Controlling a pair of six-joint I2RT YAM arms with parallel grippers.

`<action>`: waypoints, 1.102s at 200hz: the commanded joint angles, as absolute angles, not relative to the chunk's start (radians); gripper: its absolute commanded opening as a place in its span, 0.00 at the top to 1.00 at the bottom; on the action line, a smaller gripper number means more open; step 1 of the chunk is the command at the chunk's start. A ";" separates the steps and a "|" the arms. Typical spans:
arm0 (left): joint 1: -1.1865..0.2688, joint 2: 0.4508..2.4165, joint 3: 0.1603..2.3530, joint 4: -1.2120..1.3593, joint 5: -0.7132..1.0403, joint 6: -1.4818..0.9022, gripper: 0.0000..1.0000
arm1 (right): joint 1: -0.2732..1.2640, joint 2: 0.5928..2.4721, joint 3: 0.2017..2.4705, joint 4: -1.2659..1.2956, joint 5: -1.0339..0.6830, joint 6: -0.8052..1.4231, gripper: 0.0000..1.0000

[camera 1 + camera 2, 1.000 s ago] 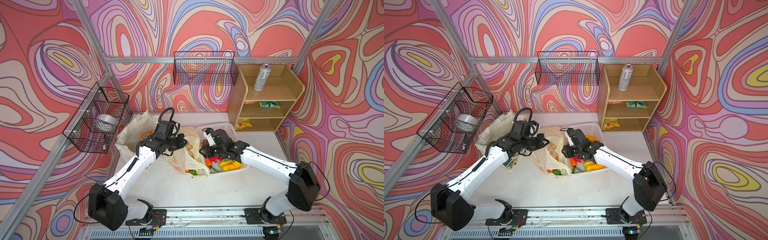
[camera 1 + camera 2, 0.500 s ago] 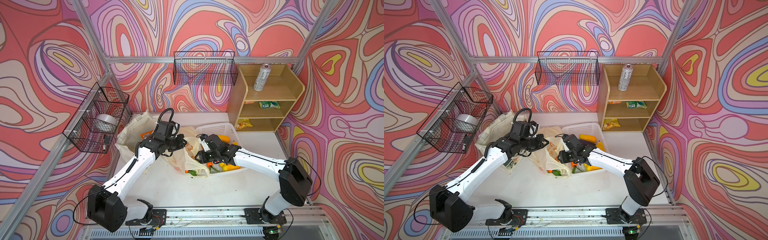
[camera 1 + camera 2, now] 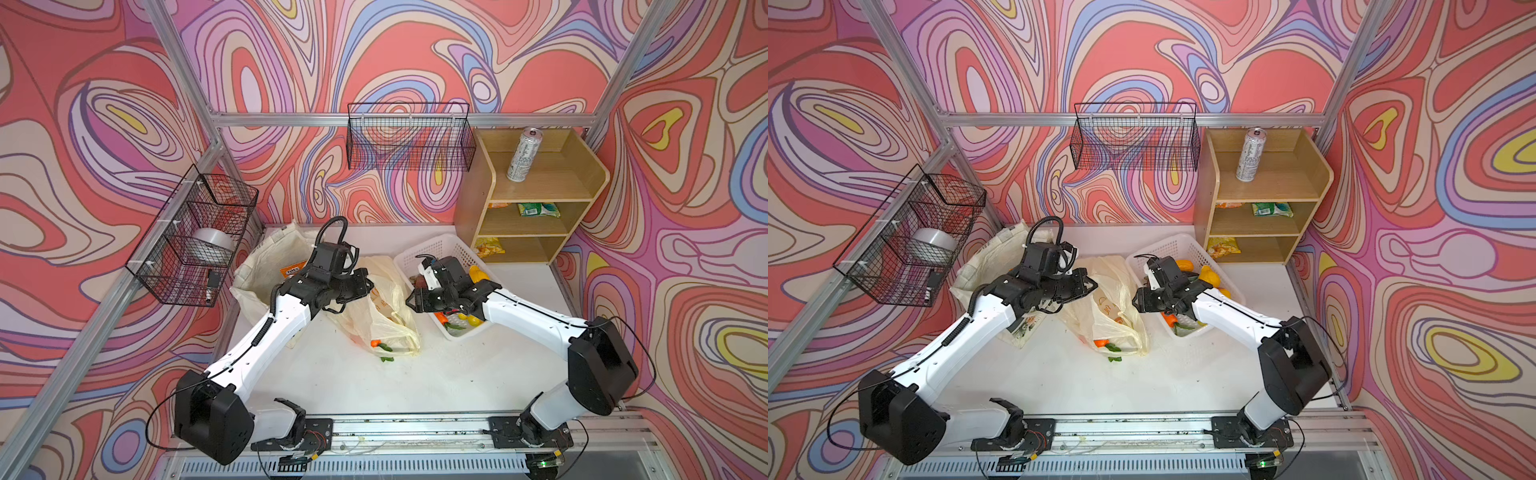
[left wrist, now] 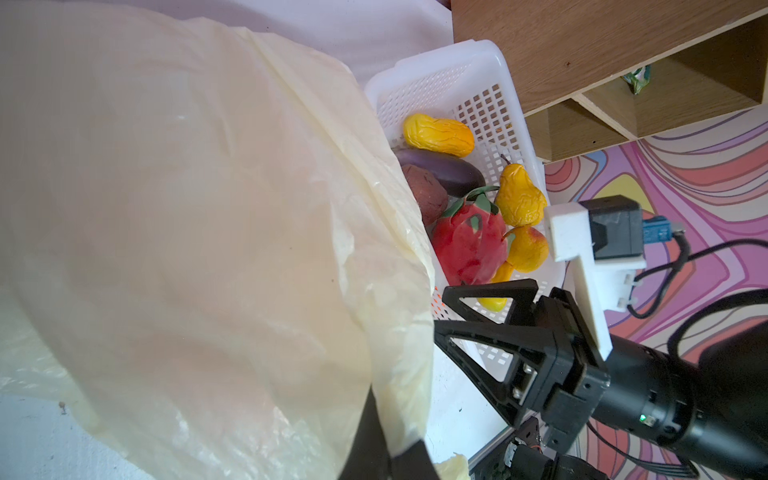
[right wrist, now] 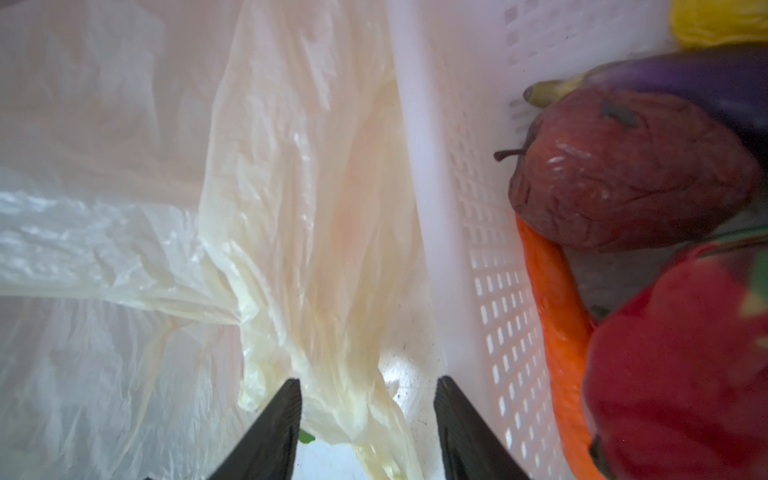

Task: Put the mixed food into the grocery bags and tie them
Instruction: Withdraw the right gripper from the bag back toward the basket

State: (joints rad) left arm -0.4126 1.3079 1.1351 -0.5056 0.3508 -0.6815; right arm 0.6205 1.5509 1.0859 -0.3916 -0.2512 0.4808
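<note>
Our left gripper (image 3: 364,286) is pinched tight on the upper edge of the plastic carrier bag (image 3: 376,309), a thin, pale-yellow, crinkled film. In the left wrist view the film drapes in a wide translucent sheet over one dark finger. Our right gripper (image 5: 368,399) holds nothing, its jaws apart. Its two black wedge-shaped fingers straddle a limp fold of that film, just beside the smooth rim of the white basket (image 5: 415,174).

The basket is rigid plastic, its walls a lattice of small square holes. In it we see toy produce heaped together:
- a dull, wrinkled red-brown apple (image 5: 631,178) with a thin stalk
- a glossy purple aubergine (image 4: 440,170)
- a long orange carrot (image 5: 557,299)
- a red dragon fruit (image 4: 469,245) with green leaves
- a dented yellow pear (image 4: 519,199)

The bag lies on the white table (image 3: 415,382) between the basket and the canvas tote (image 3: 266,266). At its open mouth an orange toy (image 3: 376,343) shows. The tote is cream woven cloth, slumped open behind our left arm, with an orange snack packet (image 3: 293,270) inside.

Against the far wall stands a boxy wooden shelf unit (image 3: 582,187):
- top shelf: a tall silver can (image 3: 523,153), upright
- middle shelf: a crinkly green packet (image 3: 538,209)
- bottom shelf: a yellow packet (image 3: 490,248)
</note>
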 commanded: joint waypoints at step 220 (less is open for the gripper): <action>-0.415 1.282 1.134 -0.521 0.361 -0.685 1.00 | 0.788 1.649 0.968 -0.310 -0.117 0.569 0.85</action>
